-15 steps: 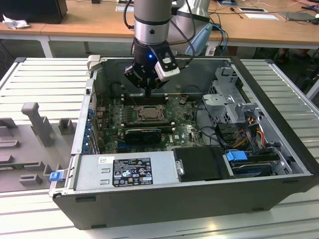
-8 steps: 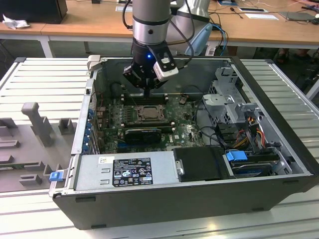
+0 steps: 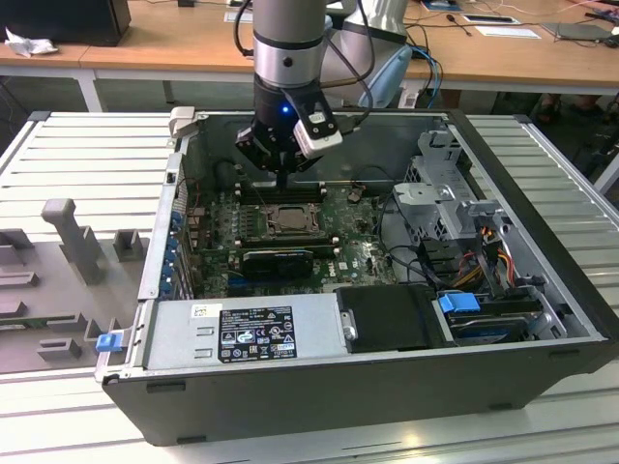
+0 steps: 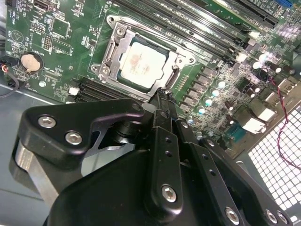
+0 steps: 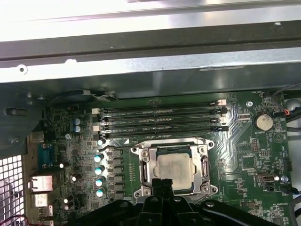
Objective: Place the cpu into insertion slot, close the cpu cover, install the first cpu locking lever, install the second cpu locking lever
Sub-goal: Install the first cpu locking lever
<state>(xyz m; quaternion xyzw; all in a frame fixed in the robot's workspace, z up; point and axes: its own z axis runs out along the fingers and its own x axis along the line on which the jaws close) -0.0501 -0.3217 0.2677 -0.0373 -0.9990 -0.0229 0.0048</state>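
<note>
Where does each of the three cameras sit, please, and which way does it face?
Exterior view: off the arm, raised outside the open computer case, looking down into it; the arm and gripper show.
First wrist view: on the wrist, looking along the gripper at the motherboard.
Second wrist view: on the wrist, close behind the gripper, looking down at the motherboard.
Both wrist views share the cpu and the gripper.

cpu (image 4: 141, 63): we see a pale beige-silver face with a faint rusty smudge.
cpu cover (image 4: 111, 52): we see silver-grey metal.
motherboard (image 3: 360, 259): we see deep green with fine pale tracing.
memory slots (image 5: 160, 118): black, with white end clips.
tool (image 4: 162, 97): matte black; we count silver screw heads.
tabletop (image 3: 87, 145): pale grey, ribbed.
clip (image 3: 108, 340): bright blue, at the dark case's (image 3: 387, 391) 8 o'clock.
</note>
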